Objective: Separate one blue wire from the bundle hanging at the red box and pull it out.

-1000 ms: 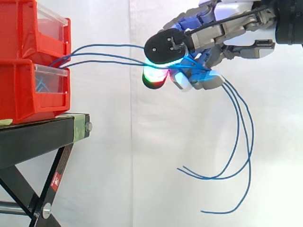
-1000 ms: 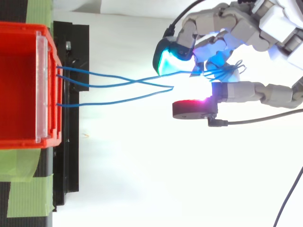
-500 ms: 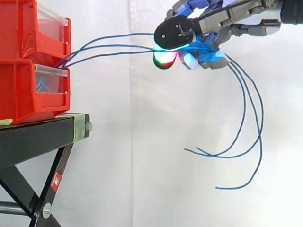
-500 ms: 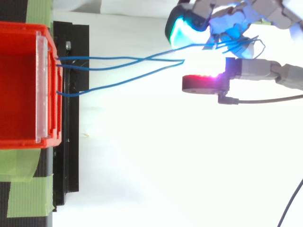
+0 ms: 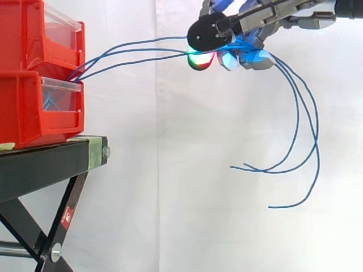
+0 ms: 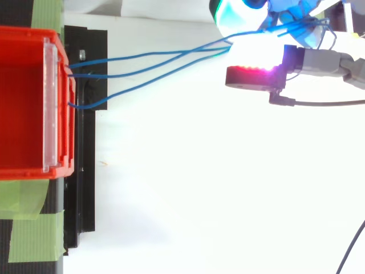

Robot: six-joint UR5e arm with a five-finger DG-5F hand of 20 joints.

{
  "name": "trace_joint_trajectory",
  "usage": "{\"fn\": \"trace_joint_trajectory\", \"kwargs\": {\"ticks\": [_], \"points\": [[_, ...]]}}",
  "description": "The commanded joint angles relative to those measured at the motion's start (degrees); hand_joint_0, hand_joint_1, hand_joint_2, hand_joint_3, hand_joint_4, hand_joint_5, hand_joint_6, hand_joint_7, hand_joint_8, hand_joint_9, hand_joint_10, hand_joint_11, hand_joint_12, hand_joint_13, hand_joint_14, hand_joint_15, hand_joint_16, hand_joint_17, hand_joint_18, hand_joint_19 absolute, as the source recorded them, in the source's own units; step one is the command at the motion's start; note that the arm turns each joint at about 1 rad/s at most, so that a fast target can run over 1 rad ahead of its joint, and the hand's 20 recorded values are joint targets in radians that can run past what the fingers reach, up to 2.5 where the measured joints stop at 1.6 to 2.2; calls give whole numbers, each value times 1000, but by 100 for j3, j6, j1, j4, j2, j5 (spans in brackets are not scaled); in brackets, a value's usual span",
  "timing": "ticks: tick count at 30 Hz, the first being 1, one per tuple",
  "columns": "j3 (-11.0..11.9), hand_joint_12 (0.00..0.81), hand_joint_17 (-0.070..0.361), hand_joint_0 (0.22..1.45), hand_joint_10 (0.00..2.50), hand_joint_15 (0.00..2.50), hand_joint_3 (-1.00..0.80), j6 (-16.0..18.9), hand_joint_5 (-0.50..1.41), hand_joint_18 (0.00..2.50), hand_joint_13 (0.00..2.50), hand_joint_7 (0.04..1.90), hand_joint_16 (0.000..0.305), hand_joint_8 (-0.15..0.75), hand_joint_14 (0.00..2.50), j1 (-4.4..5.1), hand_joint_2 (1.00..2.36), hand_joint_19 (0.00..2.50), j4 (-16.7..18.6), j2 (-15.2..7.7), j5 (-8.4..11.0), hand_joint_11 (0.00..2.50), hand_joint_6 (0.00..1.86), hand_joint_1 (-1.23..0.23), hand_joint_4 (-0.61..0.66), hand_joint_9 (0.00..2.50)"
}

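Three blue wires run from the front of the lower red bin up and to the right, into my hand. My hand is high at the right, well clear of the bins, with its fingers curled around all three wires together. Past the hand the loose wire ends arc down and hang free. In the top view the wires leave the red bin and converge at my hand near the upper right edge. The glowing pads close over the wires.
Two red bins are stacked on a black stand at the left, with green tape on the stand top. A white curtain hangs behind. Open air lies between the stand and my hand.
My hand has risen and drawn farther from the bins with all three wires in it. The wires now slope more steeply, and their hanging ends have lifted.
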Motion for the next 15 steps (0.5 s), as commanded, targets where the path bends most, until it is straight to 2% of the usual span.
{"fn": "trace_joint_trajectory", "kwargs": {"ticks": [1,15], "points": [[7,311,104,689,19,1640,-321,-32,-190,571,1363,1079,46,323,93,-4,1016,667,20,0,-1,1137,744,-749,218,999],[7,312,106,638,21,1627,-330,-40,-185,562,1347,1121,47,327,91,-4,1015,687,2,0,34,1134,719,-699,224,991]]}}
